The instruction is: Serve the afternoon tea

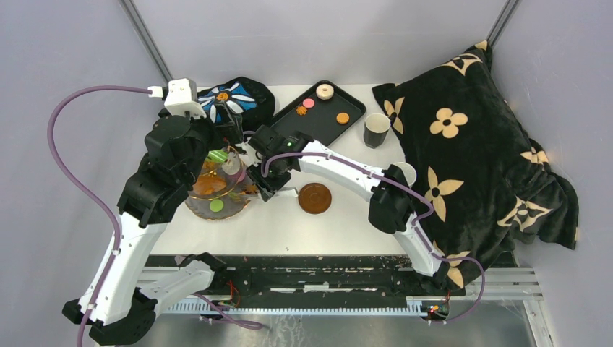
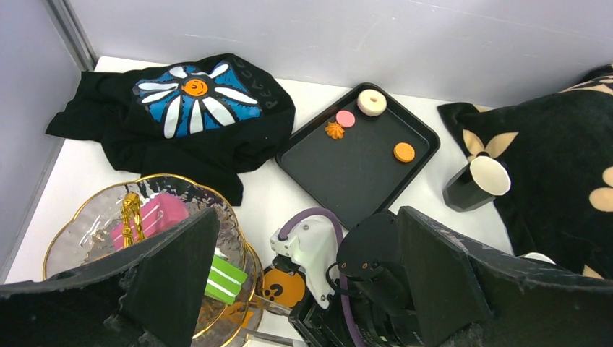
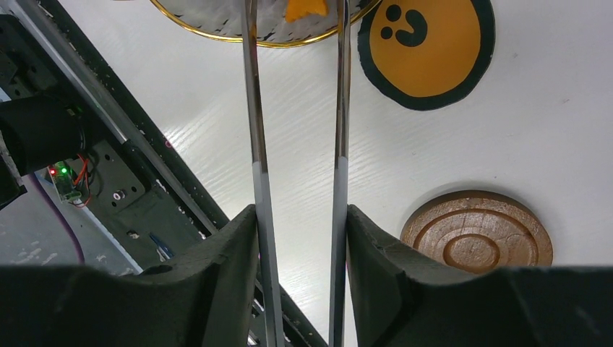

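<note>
On the white tabletop, the right end effector, half-closed, is pinching slim metal tongs at the gold-trimmed glass stand; slackening may spill the orange toy pastry. The left end effector is gaping, empty.

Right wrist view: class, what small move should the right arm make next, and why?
Probably ease the right gripper open a little, so the tongs spread and free the orange pastry. The pastry sits between the tong tips, over the gold-rimmed stand, so it seems placed for release there.
</note>
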Tool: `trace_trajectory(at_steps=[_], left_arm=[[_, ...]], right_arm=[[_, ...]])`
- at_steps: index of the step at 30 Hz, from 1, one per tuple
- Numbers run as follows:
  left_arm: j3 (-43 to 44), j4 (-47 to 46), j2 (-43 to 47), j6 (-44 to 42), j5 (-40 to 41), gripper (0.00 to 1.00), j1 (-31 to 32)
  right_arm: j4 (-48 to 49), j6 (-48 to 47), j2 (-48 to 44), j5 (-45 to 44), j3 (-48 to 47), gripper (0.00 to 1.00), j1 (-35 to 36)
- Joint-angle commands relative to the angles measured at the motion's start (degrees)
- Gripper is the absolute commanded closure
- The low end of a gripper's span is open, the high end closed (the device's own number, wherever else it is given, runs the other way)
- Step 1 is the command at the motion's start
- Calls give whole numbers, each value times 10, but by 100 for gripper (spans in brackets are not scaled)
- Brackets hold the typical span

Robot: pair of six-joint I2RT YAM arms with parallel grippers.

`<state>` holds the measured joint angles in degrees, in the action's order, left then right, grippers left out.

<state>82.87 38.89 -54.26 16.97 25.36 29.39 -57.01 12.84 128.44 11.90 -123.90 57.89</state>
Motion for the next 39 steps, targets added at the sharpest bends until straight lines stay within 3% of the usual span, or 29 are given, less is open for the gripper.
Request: trace_trajectory(at_steps=[1, 12, 22, 30, 39], left_arm=[[11, -19, 2, -8, 8, 1, 1], [12, -17, 4, -5, 7, 1, 1], [7, -22, 3, -1, 0, 1, 0], [1, -27, 0, 3, -7, 1, 1], [4, -23, 0, 2, -3, 1, 1]], right_arm=[[22, 5, -8, 5, -34, 49, 4], [29, -1, -59, -6, -7, 48, 3], [73, -4, -157, -51, 119, 53, 3], [226, 67, -171, -47, 263, 43, 8], [271, 79, -112, -82, 268, 39, 10]])
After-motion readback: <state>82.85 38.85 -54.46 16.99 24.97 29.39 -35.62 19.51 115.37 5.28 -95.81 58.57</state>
